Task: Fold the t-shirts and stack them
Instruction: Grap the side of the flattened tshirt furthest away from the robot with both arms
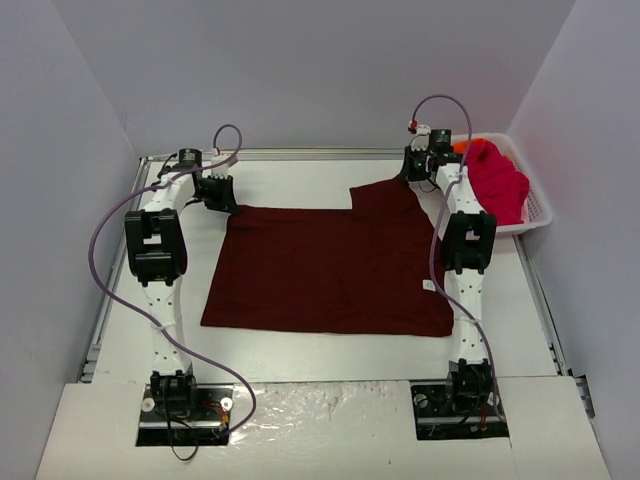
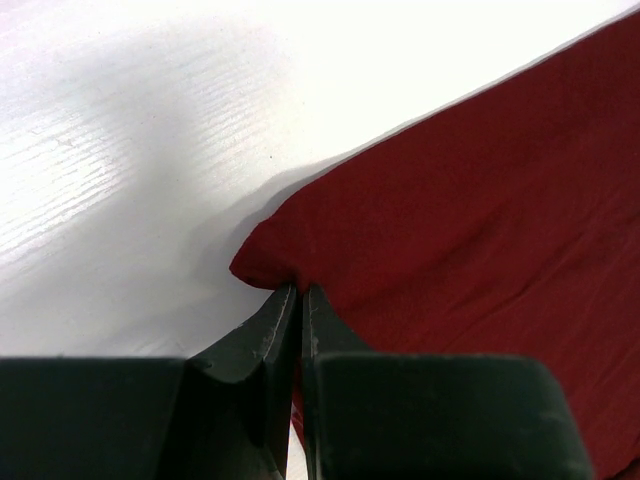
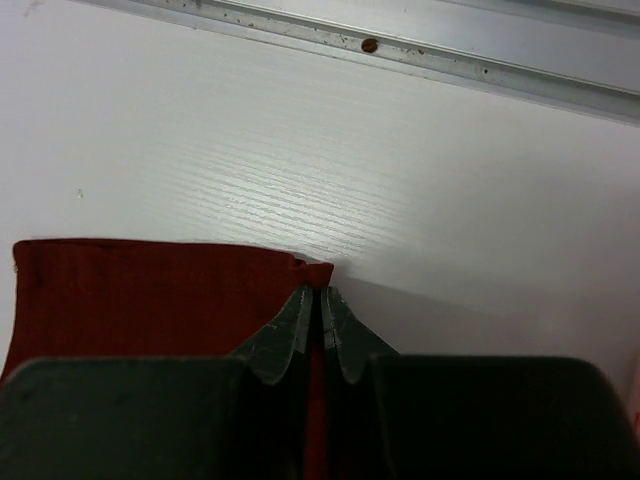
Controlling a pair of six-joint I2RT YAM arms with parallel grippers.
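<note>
A large dark maroon t-shirt (image 1: pixel 330 265) lies flat across the middle of the table, with a small white label (image 1: pixel 428 285) near its right edge. My left gripper (image 1: pixel 222 198) is shut on the shirt's far left corner (image 2: pixel 262 262). Pinching the far right sleeve corner (image 3: pixel 318 272) is my right gripper (image 1: pixel 413 172), also shut on the cloth. In the right wrist view the maroon sleeve (image 3: pixel 150 295) spreads to the left of the jaws. A bright pink t-shirt (image 1: pixel 495 180) and a bit of an orange one (image 1: pixel 460 147) lie in the basket at the back right.
A white lattice basket (image 1: pixel 538 208) stands at the table's back right corner, close to my right arm. A metal rail (image 3: pixel 400 50) runs along the far table edge (image 1: pixel 300 153). Grey walls enclose the table on three sides.
</note>
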